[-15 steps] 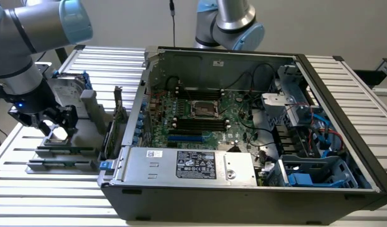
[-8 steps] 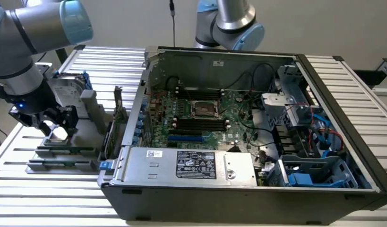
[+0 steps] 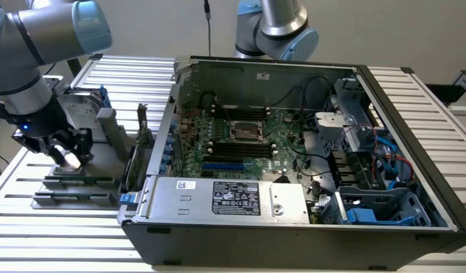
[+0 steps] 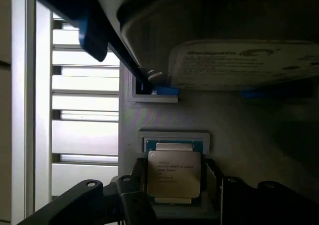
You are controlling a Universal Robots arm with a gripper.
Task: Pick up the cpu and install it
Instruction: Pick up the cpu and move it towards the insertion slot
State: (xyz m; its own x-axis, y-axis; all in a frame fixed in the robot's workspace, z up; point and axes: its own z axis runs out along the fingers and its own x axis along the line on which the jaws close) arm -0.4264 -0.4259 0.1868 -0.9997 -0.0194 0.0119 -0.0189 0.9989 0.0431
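Note:
The cpu (image 4: 174, 177), a small square chip with a silvery top, lies flat in a grey holder (image 4: 164, 120) on the slatted table, at the exterior view's left. My gripper (image 4: 174, 197) is lowered over it and stands open, with one dark finger (image 4: 132, 197) on either side of the chip and narrow gaps between. In the exterior view the gripper (image 3: 66, 161) hangs from the arm just left of the open computer case (image 3: 293, 227). The bare processor socket (image 3: 246, 132) sits in the middle of the green motherboard inside the case.
A silver hard drive (image 4: 249, 63) in a blue frame stands upright right behind the cpu holder. Dark memory sticks (image 3: 73, 183) lie in slots in front of it. A second arm's elbow (image 3: 282, 34) hangs above the case's rear wall. Cables and drive bays crowd the case's right side.

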